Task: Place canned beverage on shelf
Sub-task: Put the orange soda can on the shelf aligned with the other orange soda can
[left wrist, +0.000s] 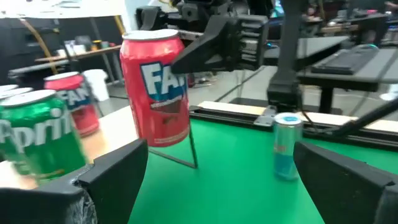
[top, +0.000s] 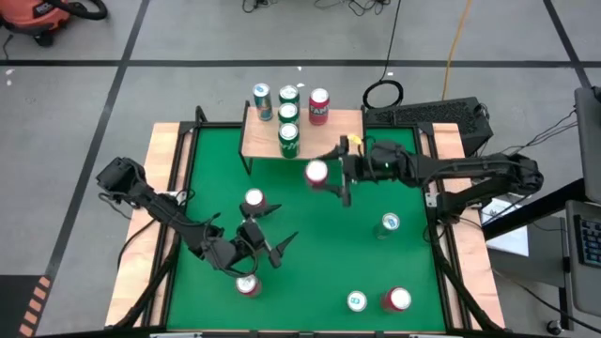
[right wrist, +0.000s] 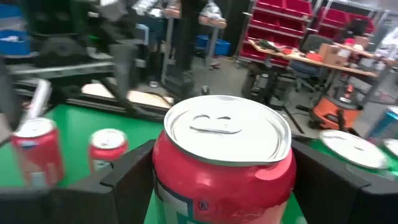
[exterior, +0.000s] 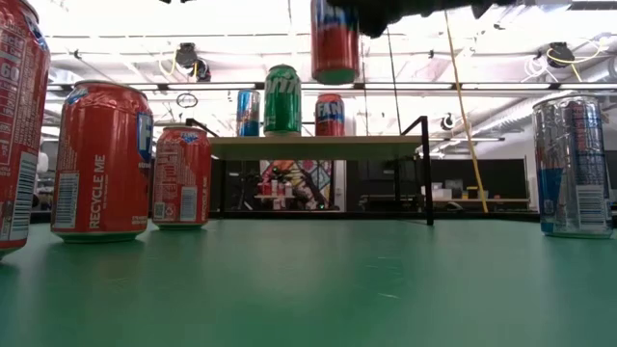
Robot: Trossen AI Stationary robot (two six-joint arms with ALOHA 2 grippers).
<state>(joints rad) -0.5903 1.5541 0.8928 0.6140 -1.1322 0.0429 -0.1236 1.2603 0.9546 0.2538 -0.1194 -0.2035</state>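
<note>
The shelf [top: 347,127] stands at the table's far edge and bears several upright cans: green [top: 289,139], red [top: 318,105] and blue [top: 262,100]. My right gripper [top: 322,176] reaches in from the table's right and is shut on a red canned beverage [top: 316,173], which hangs in the air just off the shelf's near edge [exterior: 335,43]. My left gripper [top: 279,230] stands open over the table's near left and points toward the shelf, with nothing between its fingers [left wrist: 118,174]. My right gripper pinches the red can's two opposite side walls [right wrist: 163,163] between its two fingers, just below the top rim. The fingers [left wrist: 208,50] come level from the table's right. The can stands upright, lifted clear of the table, higher than the shelf top.
Loose cans stand on the green table: a red one [top: 254,200] beside my left gripper, another red [top: 247,284] at the near left, a teal one [top: 390,222] at the right, and a green [top: 356,300] and a red [top: 396,299] at the near right.
</note>
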